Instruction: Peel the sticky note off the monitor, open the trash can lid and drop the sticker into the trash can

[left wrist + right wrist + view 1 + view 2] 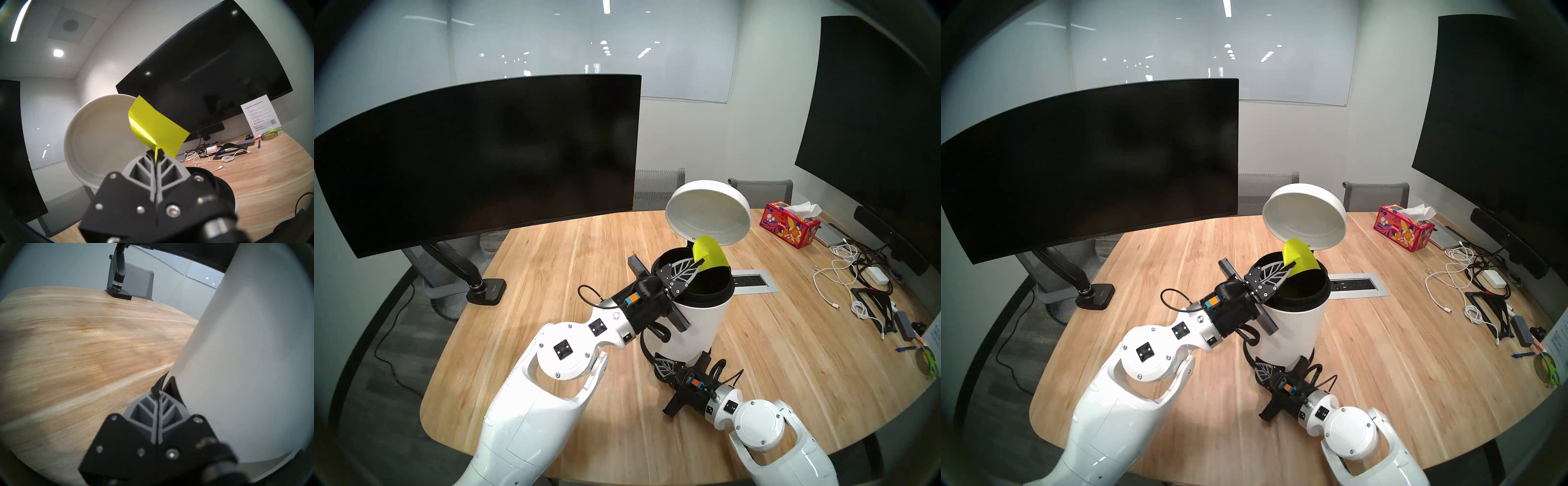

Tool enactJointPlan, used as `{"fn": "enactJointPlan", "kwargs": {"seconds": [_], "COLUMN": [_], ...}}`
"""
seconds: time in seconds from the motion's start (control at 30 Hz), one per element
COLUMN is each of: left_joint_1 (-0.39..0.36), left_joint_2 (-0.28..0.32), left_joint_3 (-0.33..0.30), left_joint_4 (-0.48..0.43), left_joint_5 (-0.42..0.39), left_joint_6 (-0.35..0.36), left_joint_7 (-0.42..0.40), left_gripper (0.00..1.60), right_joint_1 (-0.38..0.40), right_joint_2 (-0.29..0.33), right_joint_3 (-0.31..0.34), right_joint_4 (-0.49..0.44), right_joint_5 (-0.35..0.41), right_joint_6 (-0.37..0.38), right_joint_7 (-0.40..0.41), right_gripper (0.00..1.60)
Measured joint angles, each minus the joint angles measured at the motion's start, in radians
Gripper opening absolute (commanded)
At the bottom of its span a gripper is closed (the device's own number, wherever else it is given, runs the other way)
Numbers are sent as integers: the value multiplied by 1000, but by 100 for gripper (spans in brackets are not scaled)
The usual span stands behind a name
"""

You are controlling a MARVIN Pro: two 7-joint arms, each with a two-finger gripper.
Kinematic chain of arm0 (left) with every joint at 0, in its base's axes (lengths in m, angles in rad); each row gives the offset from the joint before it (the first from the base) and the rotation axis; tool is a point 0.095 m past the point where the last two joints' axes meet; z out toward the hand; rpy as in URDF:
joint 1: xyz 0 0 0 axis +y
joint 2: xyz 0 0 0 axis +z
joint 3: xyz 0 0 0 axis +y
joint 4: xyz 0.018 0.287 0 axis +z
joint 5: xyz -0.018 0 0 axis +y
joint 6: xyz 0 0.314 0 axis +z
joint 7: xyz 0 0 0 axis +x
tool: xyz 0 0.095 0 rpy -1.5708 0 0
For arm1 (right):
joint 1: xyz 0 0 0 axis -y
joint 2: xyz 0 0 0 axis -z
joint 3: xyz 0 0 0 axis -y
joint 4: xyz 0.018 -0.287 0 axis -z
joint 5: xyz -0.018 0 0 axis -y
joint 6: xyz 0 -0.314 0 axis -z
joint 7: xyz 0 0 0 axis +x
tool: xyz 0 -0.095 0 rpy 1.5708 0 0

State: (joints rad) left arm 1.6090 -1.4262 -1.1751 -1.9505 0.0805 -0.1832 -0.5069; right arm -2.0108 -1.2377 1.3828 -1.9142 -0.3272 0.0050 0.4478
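Observation:
The white trash can [697,325] stands mid-table with its lid [709,213] tipped up and back, so the black liner shows. My left gripper [700,263] is over the can's mouth, shut on a corner of the yellow-green sticker [709,256]. The sticker curls upward in front of the lid; the left wrist view shows the sticker [156,129] pinched between the fingertips of my left gripper [157,151]. My right gripper [660,361] is shut and low at the can's foot, its tips against the black pedal [170,384]. The curved monitor [477,159] on the left is bare.
A second large dark screen [873,118] hangs at the right. Below it lie a tissue box [790,225], tangled cables [843,271] and small gear. A power outlet panel [751,280] sits behind the can. The monitor arm's base [487,288] stands at the table's left edge.

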Motion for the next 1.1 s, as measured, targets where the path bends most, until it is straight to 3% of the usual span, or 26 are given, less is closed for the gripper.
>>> {"fn": "enactJointPlan", "kwargs": {"seconds": [0.07,0.17,0.2,0.27,0.77,1.1], "left_joint_1": [-4,-9,-10,-12,-16,-38], "left_joint_2": [-1,0,0,1,-5,-12], "left_joint_3": [-3,-11,-12,-16,-24,-24], "left_joint_4": [-2,-8,-10,-15,-28,27], "left_joint_5": [-5,-15,-17,-23,-31,43], "left_joint_6": [0,2,2,3,29,19], "left_joint_7": [0,0,-1,-6,-16,26], "left_gripper": [70,136,138,159,160,160], "right_joint_1": [0,1,1,1,1,2], "right_joint_2": [1,1,1,2,5,5], "right_joint_3": [0,0,0,0,-1,-2], "right_joint_4": [0,0,0,0,-1,0], "right_joint_5": [0,0,0,0,1,1], "right_joint_6": [0,0,0,-1,1,1], "right_joint_7": [0,0,0,0,2,2], "right_gripper": [0,0,0,0,0,0]}}
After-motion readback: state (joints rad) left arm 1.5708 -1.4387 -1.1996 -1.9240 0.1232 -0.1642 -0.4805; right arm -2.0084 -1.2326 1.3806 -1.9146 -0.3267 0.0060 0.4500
